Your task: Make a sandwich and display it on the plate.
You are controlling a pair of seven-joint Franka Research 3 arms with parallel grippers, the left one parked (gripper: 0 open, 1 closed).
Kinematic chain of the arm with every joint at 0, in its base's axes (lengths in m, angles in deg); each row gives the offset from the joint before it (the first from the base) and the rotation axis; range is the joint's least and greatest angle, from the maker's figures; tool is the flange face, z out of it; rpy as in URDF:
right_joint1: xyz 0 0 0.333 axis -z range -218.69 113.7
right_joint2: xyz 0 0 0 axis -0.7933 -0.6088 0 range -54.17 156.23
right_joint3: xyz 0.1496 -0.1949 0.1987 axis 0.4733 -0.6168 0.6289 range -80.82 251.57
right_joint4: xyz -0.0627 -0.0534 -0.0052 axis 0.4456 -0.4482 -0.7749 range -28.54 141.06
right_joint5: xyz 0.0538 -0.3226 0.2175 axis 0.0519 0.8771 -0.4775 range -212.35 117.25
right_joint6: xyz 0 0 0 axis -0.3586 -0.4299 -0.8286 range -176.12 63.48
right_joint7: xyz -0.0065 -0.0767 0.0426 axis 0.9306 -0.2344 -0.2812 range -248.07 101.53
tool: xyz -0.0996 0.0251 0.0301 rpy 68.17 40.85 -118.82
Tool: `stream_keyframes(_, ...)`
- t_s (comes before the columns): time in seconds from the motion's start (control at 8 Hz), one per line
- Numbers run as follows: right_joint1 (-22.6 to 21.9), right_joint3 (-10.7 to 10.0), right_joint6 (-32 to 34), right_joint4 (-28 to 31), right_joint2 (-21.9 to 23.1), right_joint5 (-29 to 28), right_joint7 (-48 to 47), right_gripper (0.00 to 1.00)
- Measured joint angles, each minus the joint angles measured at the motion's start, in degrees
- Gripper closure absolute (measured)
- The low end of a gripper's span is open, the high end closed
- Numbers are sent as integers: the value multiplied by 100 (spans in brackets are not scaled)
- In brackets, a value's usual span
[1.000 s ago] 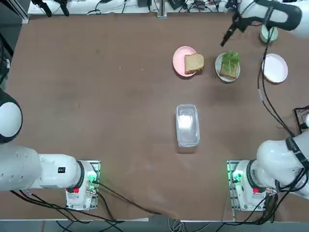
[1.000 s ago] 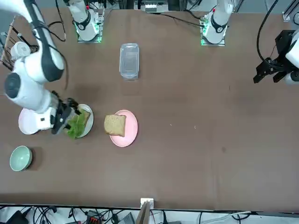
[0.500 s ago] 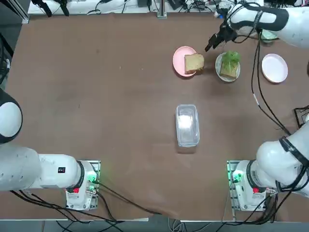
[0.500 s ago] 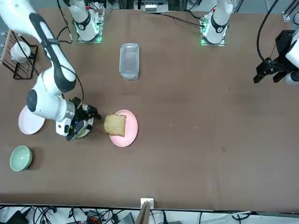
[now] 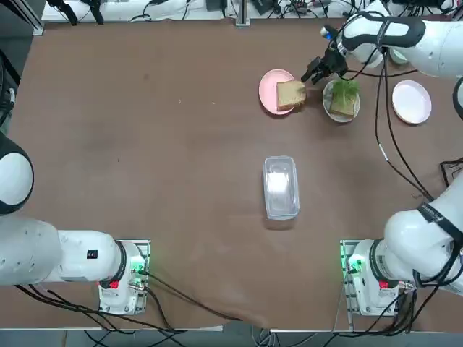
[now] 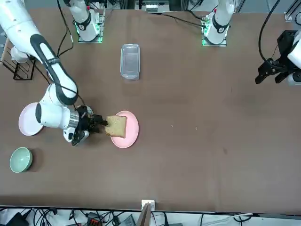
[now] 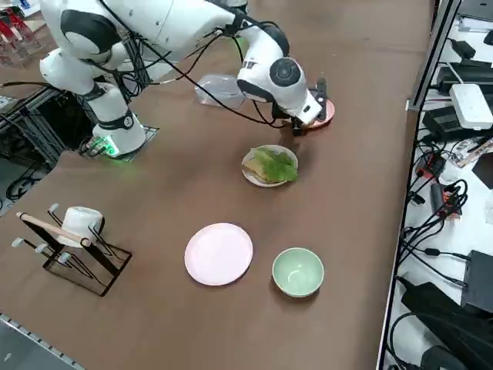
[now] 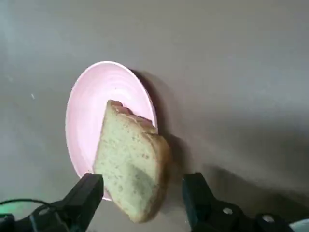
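We see the right gripper (image 8: 142, 193) low over the brown table (image 5: 159, 144), its two black fingers (image 8: 87, 195) spread wide apart and holding nothing. Directly ahead of the fingertips lies a square tan bread slice (image 8: 130, 166), its near edge sitting between the two open fingers; we cannot tell whether either finger touches it. The slice rests on a round pink plate (image 8: 91, 101) and overhangs the plate's rim on the gripper's side.

Just behind the gripper, on the side away from the pink plate, sits the small round white plate (image 7: 248, 168) carrying the lower tan bread slice (image 5: 342, 108) topped with green leafy lettuce (image 7: 273, 163); this half-built sandwich has no top slice on it. Farther off beyond that plate lie a second, bare pink plate (image 5: 411, 101) and a small pale-green bowl (image 7: 297, 271). A clear plastic lidded container (image 5: 281, 186) stands well apart from the gripper, toward the arms' bases.
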Motion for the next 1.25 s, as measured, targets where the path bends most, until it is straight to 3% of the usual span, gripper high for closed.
stream_keyframes(0.5,-6,4,-3,-7,-80,-170,-735,3)
stream_keyframes(1.25,-33,3,-174,-15,-311,-217,-890,5)
